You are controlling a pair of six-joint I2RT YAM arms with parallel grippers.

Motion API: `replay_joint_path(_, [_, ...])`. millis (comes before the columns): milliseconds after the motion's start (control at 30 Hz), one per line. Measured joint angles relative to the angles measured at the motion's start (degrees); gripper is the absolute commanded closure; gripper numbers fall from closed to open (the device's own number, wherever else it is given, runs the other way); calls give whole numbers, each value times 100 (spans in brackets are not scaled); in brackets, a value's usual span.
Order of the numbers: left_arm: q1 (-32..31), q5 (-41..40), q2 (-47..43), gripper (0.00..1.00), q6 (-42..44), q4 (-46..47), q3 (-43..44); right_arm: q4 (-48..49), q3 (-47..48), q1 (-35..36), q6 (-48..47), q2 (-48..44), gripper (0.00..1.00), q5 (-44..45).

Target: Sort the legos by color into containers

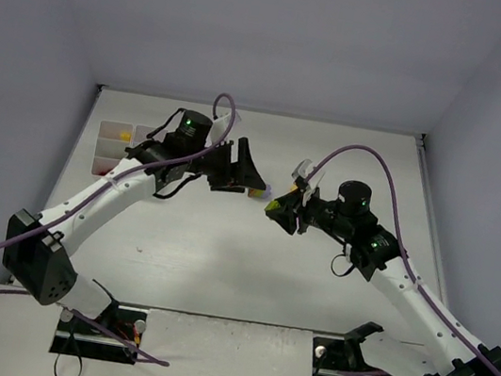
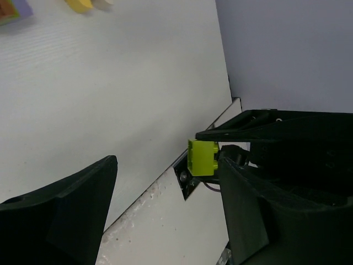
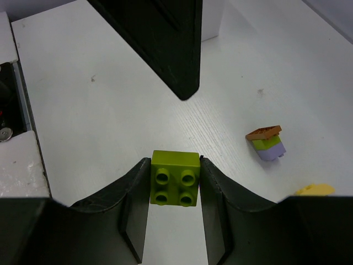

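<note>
My right gripper is shut on a lime green lego and holds it above the table at mid-centre; that lego also shows in the left wrist view. My left gripper is open and empty, just left of and beyond the right one, with its jaws wide apart. A small stack of brown-orange, lime and lilac legos lies on the table beside a yellow lego. The white tray sits at the far left, partly hidden by the left arm.
One of the left gripper's black fingers hangs close in front of the right gripper. The table's near edge and the arm bases lie below. Grey walls enclose the table on three sides.
</note>
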Motion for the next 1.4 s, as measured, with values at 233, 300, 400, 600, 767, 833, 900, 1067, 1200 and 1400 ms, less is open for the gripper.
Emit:
replay_joint_path(233, [-616, 120, 474, 33, 33, 33, 549, 0, 0, 0, -7, 0, 97, -15])
replay_joint_path(300, [-737, 136, 621, 34, 122, -35, 688, 0, 0, 0, -7, 0, 97, -20])
replay_joint_path(400, [-841, 144, 835, 36, 262, -221, 852, 0, 0, 0, -7, 0, 97, -20])
replay_joint_path(600, [-872, 203, 1106, 44, 442, -586, 903, -46, 0, 0, -35, 0, 97, -13])
replay_joint_path(767, [-927, 269, 1248, 54, 579, -754, 1108, -142, 0, 0, -50, 22, 97, -9])
replay_joint_path(833, [-955, 304, 1296, 62, 610, -804, 1176, -146, 0, 0, -68, 28, 97, -2])
replay_joint_path(900, [-966, 352, 1353, 77, 649, -817, 1255, -155, 0, 0, -74, 61, 97, 9])
replay_joint_path(1067, [-997, 415, 1412, 98, 654, -809, 1300, -179, 0, 2, -129, 98, 95, 85])
replay_joint_path(1200, [-997, 382, 1412, 100, 675, -807, 1300, -177, 0, 2, -125, 118, 71, 153])
replay_joint_path(1400, [-935, 59, 1405, 100, 896, -879, 1270, -160, 0, 28, 31, 227, 39, 380])
